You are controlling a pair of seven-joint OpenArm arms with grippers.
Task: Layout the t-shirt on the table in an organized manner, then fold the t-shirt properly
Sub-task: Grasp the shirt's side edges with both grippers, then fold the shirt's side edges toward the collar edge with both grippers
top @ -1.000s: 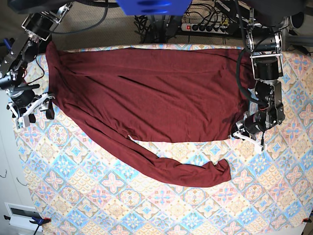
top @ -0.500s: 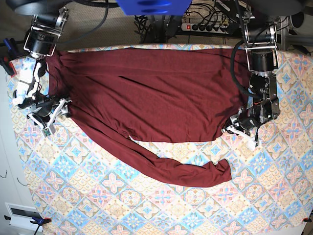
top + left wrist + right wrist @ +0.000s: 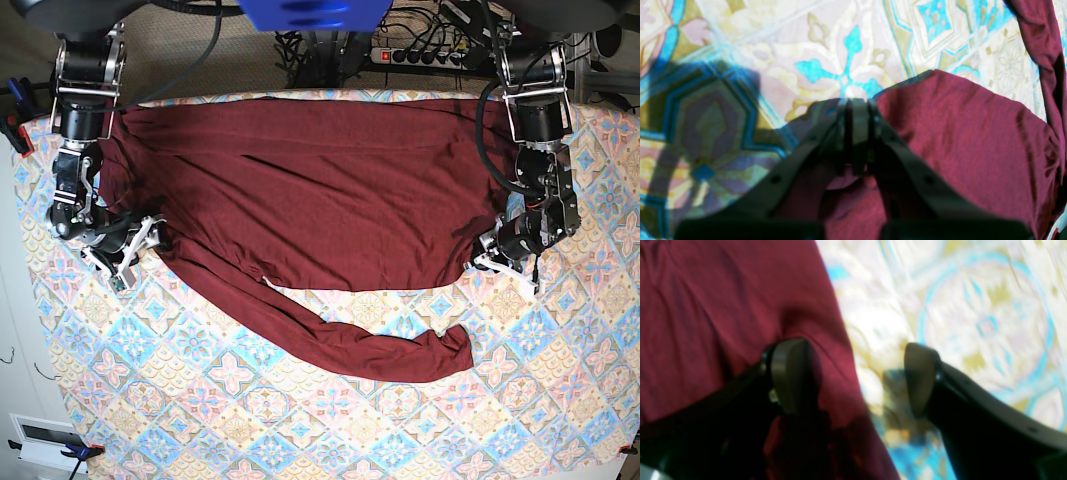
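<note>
Maroon t-shirt [image 3: 300,190]: spread across the table [image 3: 330,420], one sleeve trailing toward 5 o'clock. Left gripper [image 3: 857,110]: jaws together at the hem corner, seemingly pinching cloth. Right gripper [image 3: 853,376]: jaws apart, straddling the garment's edge.

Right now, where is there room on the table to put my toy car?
Bare patterned tablecloth lies along the near edge, below the dark maroon long-sleeved shirt's trailing sleeve. The far half is crowded: shirt everywhere, a claw at each side.
</note>
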